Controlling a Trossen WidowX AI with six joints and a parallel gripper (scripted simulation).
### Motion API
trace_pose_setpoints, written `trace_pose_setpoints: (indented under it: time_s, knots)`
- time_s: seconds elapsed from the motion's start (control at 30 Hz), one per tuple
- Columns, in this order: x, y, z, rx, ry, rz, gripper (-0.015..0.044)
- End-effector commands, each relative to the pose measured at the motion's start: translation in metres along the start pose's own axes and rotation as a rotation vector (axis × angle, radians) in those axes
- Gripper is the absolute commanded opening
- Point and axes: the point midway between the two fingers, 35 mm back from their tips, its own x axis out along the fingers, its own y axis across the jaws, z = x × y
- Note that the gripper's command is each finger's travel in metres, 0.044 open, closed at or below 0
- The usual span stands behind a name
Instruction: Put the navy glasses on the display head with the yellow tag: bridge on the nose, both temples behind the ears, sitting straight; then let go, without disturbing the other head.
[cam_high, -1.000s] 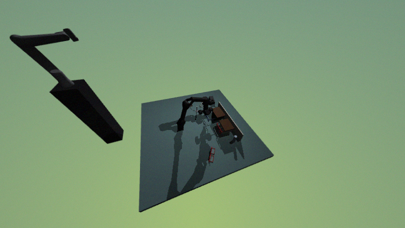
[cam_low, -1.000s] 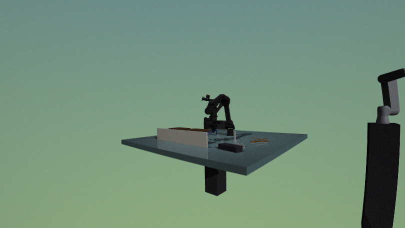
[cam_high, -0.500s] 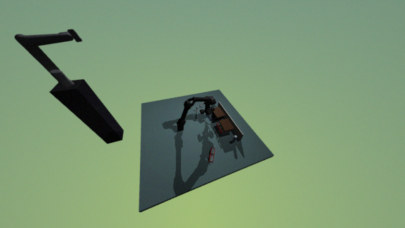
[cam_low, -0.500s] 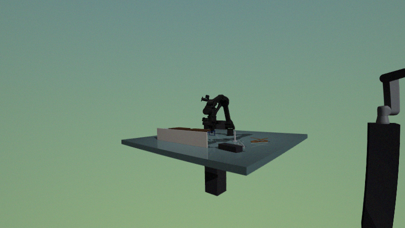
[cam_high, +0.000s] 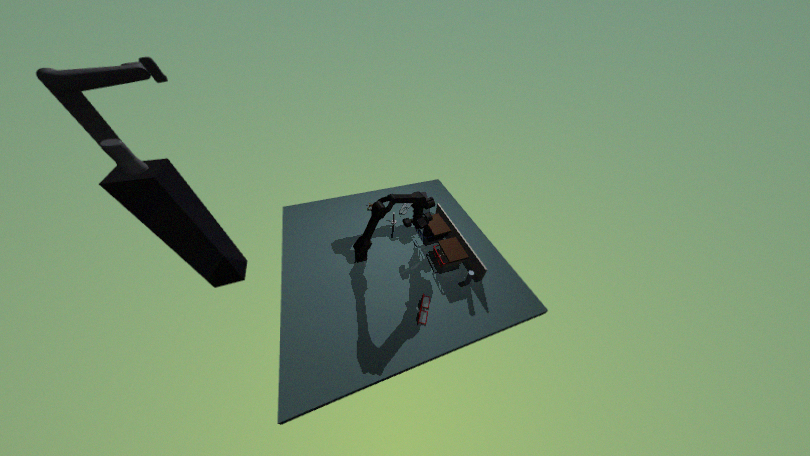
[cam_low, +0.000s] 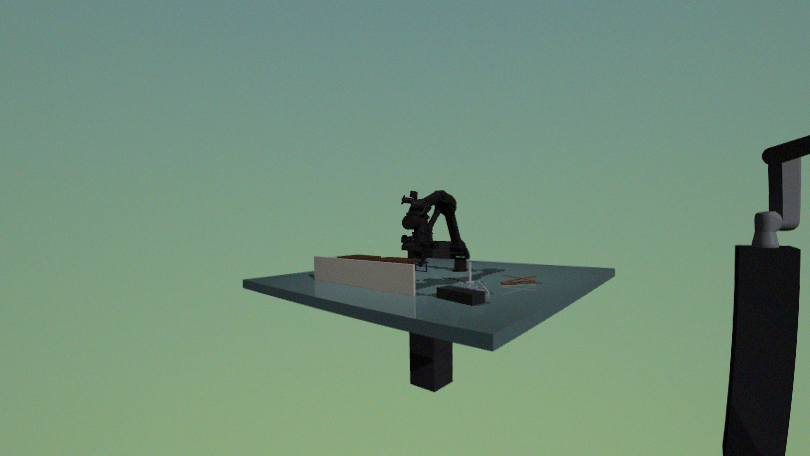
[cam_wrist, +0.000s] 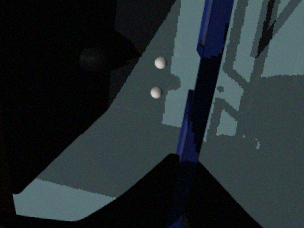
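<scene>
My gripper (cam_wrist: 180, 165) is shut on the navy glasses (cam_wrist: 217, 30) (cam_low: 426, 266). Their blue frame runs up from the fingertips in the wrist view, with two small pale balls (cam_wrist: 160, 62) (cam_wrist: 156, 92) beside it, apparently nose pads. In the exterior view they hang below the gripper, by the near end of the brown tops. A large dark form with a rounded knob (cam_wrist: 92, 59) fills the left of the wrist view; I cannot tell whether it is a display head. The heads are not clear under the two brown tops (cam_high: 438, 224) (cam_high: 454, 249). No yellow tag can be made out.
Red glasses (cam_high: 439, 256) sit at the front of the nearer brown top; another red pair (cam_high: 423, 309) lies on the table (cam_high: 317, 317). A pale wall (cam_low: 362, 275) stands behind the tops. A black box (cam_low: 460, 295), a white stand (cam_low: 469, 273) and orange glasses (cam_low: 518, 282) are on the table.
</scene>
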Motion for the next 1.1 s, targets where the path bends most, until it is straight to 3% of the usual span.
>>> trace_pose_setpoints:
  time_s: [0.0,1.07]
  knots:
    - [0.0,0.005,0.001,-0.004,-0.004,0.001,0.0]
    - [0.002,0.026,0.001,-0.004,-0.004,0.003,0.0]
